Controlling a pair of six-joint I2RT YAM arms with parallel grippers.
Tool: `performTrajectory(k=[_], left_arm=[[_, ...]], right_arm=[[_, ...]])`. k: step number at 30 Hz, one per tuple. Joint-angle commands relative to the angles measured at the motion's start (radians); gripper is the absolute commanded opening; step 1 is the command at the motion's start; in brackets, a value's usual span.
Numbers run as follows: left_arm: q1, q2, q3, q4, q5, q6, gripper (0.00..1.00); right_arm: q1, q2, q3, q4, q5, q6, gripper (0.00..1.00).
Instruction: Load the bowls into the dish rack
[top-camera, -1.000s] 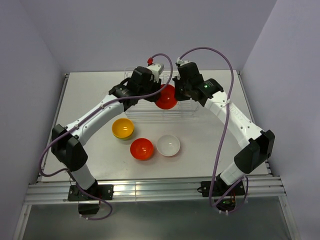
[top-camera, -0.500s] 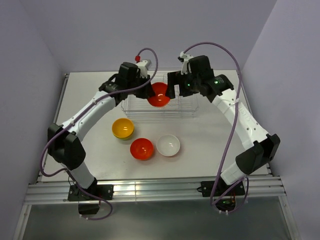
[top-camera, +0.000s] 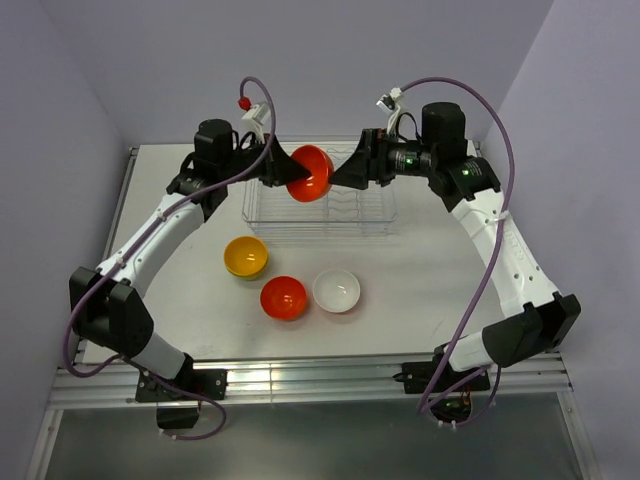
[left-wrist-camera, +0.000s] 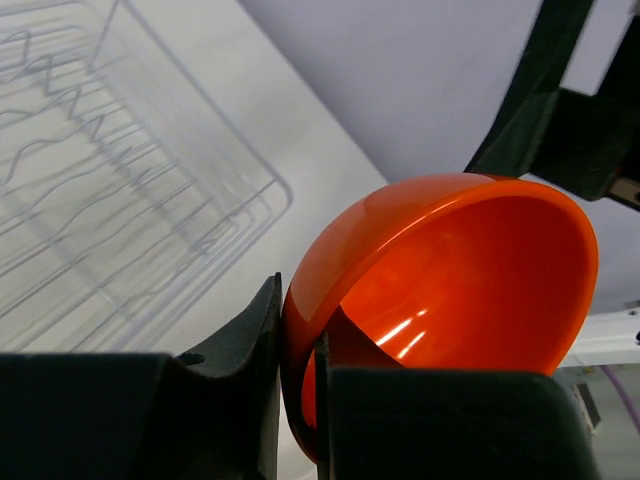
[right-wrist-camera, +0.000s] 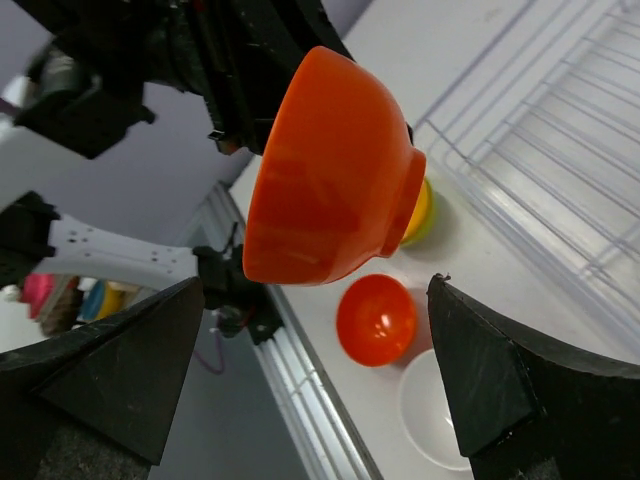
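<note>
Your left tool (top-camera: 281, 171) is clamped on the rim of the orange bowl (top-camera: 311, 173), held on its side above the rack (top-camera: 352, 222), your right tool (top-camera: 347, 175) gapes wide and empty just beside it, and yellow bowl (top-camera: 245, 256), red bowl (top-camera: 283, 297) and white bowl (top-camera: 336, 290) sit on the counter (top-camera: 440, 290).

A red-orange bowl (top-camera: 310, 172) is hanging sideways over the clear dish rack (top-camera: 352, 216). A yellow bowl (top-camera: 245, 256), red bowl (top-camera: 283, 298) and white bowl (top-camera: 337, 290) are sitting upright nearby.
</note>
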Motion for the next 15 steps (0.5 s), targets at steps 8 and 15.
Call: performTrajectory(k=[8, 15], left_arm=[[0.029, -0.114, -0.104, 0.390, 0.151, -0.215, 0.00], [0.031, -0.119, -0.132, 0.410, 0.140, -0.261, 0.00]], right_arm=[[0.052, -0.077, -0.083, 0.285, -0.073, 0.293, 1.00], [0.106, -0.057, -0.089, 0.301, -0.031, 0.350, 1.00]])
